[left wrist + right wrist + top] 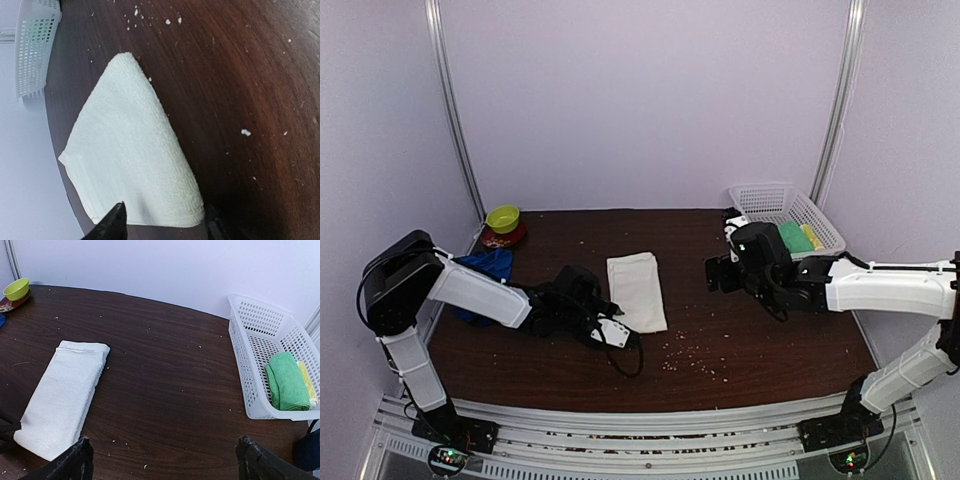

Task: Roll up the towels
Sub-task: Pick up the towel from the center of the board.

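Towels outside the basket, two, neither rolled as far as I can judge: white towel flat mid-tabletop with my left gripper half-open astride its near end, blue towel bunched at the left edge, right gripper wide and empty.

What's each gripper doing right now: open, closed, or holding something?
Left gripper: open, fingers either side of the near end of the white towel.
Right gripper: open, holding nothing.
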